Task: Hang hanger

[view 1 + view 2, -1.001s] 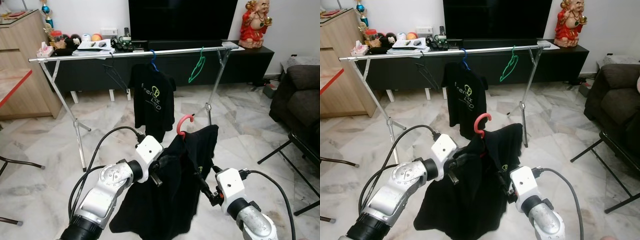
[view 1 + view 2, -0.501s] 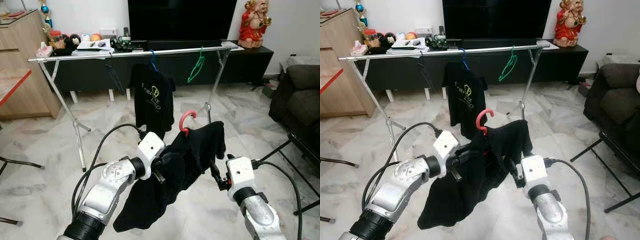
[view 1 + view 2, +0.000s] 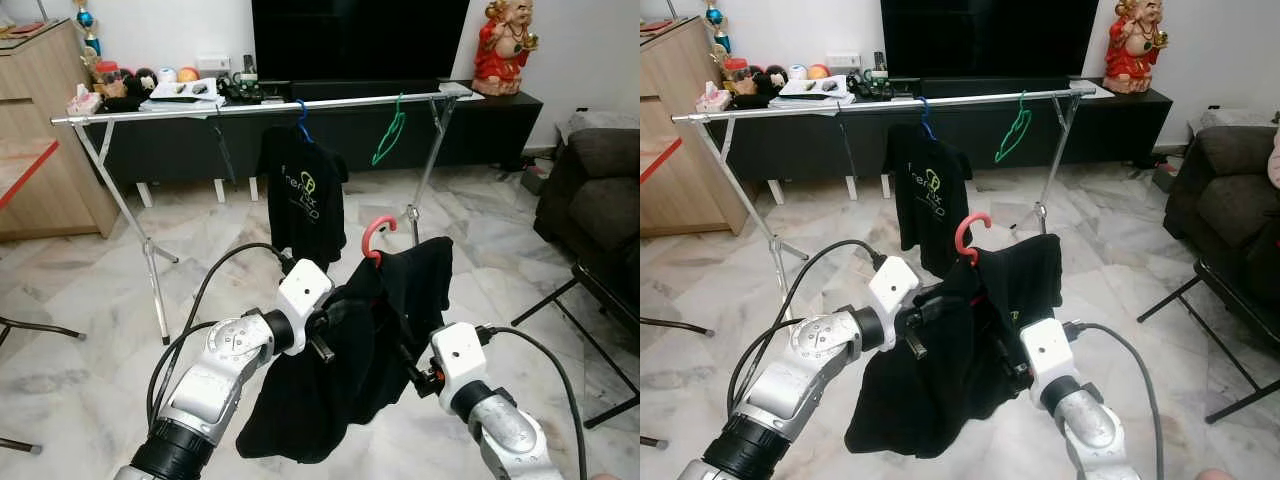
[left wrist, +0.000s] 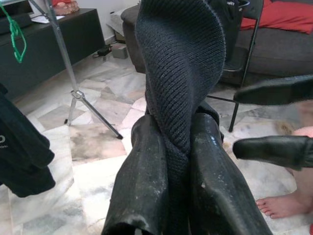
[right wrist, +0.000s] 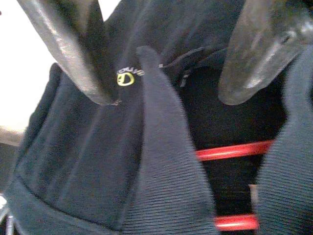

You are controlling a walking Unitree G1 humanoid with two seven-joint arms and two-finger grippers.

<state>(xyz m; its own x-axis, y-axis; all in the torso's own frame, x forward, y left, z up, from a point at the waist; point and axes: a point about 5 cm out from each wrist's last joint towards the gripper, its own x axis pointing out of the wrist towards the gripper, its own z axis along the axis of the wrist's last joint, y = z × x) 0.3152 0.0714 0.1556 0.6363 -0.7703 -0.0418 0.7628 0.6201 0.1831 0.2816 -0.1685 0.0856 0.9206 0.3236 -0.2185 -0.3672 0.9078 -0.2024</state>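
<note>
A black shirt (image 3: 365, 340) hangs on a red hanger whose hook (image 3: 375, 232) sticks up above its collar. My left gripper (image 3: 335, 318) is shut on a fold of the shirt's fabric (image 4: 178, 93) near the collar and holds it up at mid height. My right gripper (image 3: 410, 368) is open against the shirt's right side, with a fold of cloth and the red hanger bars (image 5: 234, 150) between its spread fingers (image 5: 78, 54). The silver clothes rail (image 3: 250, 107) stands behind, across the room.
On the rail hang a black shirt on a blue hanger (image 3: 302, 190), a green hanger (image 3: 388, 135) and a black hanger (image 3: 222, 140). A dark TV console (image 3: 480, 125) lies behind, a wooden cabinet (image 3: 50, 150) at left, a sofa (image 3: 600, 190) and black frame legs (image 3: 585, 310) at right. A person's bare foot (image 4: 283, 205) stands nearby.
My right gripper has swung back in against the shirt's side. The shirt hangs longer and straighter than half a second ago. The left gripper keeps its hold.
</note>
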